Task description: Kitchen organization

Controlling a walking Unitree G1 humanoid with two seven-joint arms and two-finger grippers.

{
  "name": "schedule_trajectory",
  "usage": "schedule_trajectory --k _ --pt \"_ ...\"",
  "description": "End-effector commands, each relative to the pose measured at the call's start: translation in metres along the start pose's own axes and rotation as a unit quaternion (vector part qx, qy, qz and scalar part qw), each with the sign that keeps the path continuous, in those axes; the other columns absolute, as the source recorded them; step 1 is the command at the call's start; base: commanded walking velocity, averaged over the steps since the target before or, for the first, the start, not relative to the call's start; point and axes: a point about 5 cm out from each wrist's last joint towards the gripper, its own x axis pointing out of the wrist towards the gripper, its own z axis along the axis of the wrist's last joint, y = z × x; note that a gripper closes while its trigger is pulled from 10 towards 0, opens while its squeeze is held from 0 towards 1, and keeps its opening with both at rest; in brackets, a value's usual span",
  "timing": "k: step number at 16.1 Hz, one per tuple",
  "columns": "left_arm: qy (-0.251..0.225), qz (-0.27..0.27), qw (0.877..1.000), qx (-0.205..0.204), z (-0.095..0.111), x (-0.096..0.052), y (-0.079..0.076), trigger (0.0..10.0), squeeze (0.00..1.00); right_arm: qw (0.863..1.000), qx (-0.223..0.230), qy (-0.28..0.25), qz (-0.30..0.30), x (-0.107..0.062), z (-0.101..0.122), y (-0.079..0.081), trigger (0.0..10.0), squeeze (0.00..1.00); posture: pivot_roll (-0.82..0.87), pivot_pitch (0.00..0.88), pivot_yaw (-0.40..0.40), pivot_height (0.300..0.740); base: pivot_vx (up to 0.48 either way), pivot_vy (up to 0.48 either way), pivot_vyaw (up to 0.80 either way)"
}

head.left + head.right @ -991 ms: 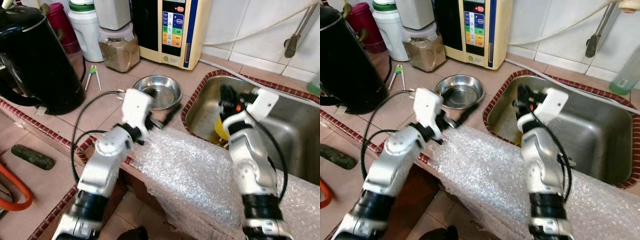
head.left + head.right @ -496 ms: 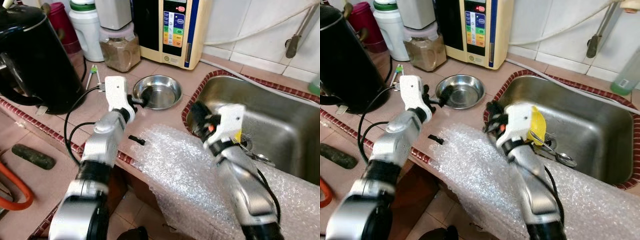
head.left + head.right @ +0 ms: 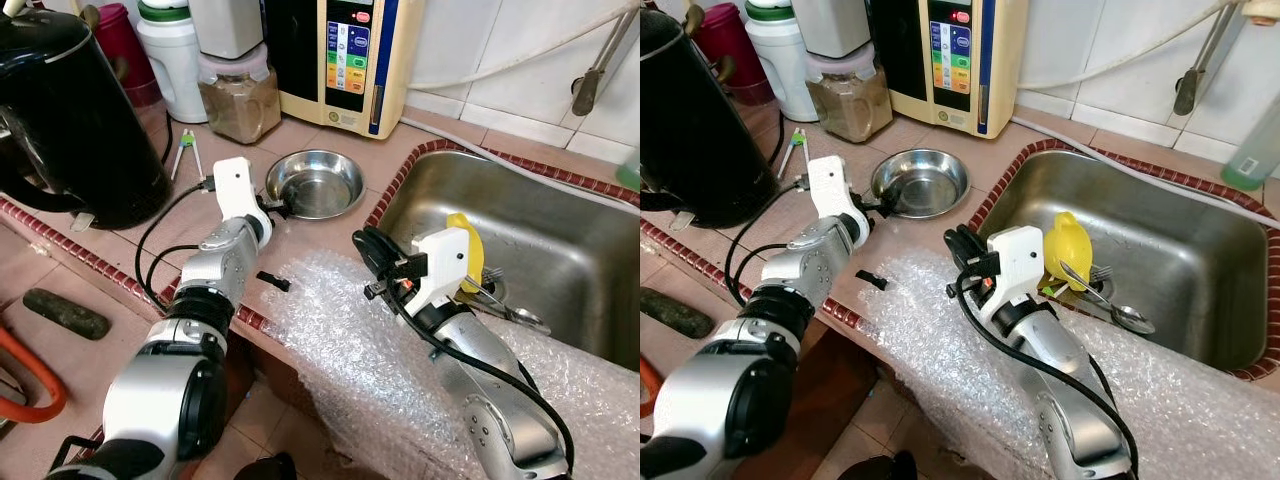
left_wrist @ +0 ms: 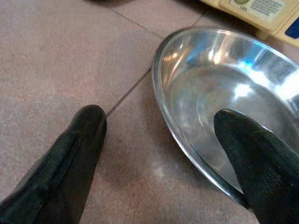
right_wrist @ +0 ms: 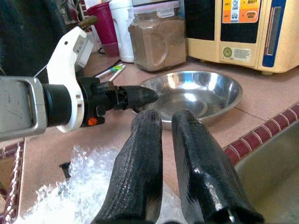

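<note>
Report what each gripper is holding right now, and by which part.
Nothing is held. The left gripper is open, its fingers straddling the near rim of the steel bowl without closing. The right gripper is shut and empty above the bubble wrap.

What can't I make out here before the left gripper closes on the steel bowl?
- Steel bowl: far rim cut off by the left wrist view's edge.
- Left gripper: eye views too small to show whether its fingers touch the rim.
- Sink utensils: partly hidden behind the yellow object.

Right gripper [image 3: 958, 243] out of sink [image 3: 1200, 215]
</note>
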Motion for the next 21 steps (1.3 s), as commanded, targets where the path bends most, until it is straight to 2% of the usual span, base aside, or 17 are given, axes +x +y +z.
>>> schedule_trajectory --k 1,2,3,6,14,21 --pt "0.014 -0.003 1.0 0.01 -0.002 0.001 -0.001 9.7 0.0 1.0 0.003 -0.006 0.006 -0.002 0.005 0.005 10.0 0.88 -0.03 0.122 0.094 0.74 0.0 0.0 0.0" --pt "0.023 0.001 1.0 0.008 -0.005 0.001 0.0 1.6 0.0 1.0 0.008 -0.005 0.012 -0.002 0.004 0.007 10.0 1.0 -0.03 0.121 0.095 0.74 0.0 0.0 0.0" --pt "0.026 0.0 1.0 0.005 -0.005 0.002 -0.001 0.0 0.0 1.0 0.005 -0.005 0.012 -0.002 0.004 0.007 10.0 1.0 -0.03 0.121 0.096 0.74 0.0 0.0 0.0" --pt "0.035 0.0 0.999 0.004 -0.008 0.002 0.001 0.0 0.0 1.0 0.001 -0.006 0.012 -0.001 0.003 0.008 10.0 1.0 -0.02 0.117 0.097 0.74 0.0 0.0 0.0" --pt "0.035 0.042 0.998 -0.031 -0.002 -0.001 0.027 0.0 0.0 1.0 -0.006 -0.007 0.01 0.004 0.003 0.006 10.0 1.0 0.0 0.111 0.091 0.74 0.0 0.0 0.0" --pt "0.022 0.053 0.998 -0.024 0.005 -0.005 0.042 0.0 0.0 1.0 -0.004 -0.009 0.011 0.006 0.001 0.004 10.0 1.0 0.02 0.105 0.083 0.74 0.0 0.0 0.0"
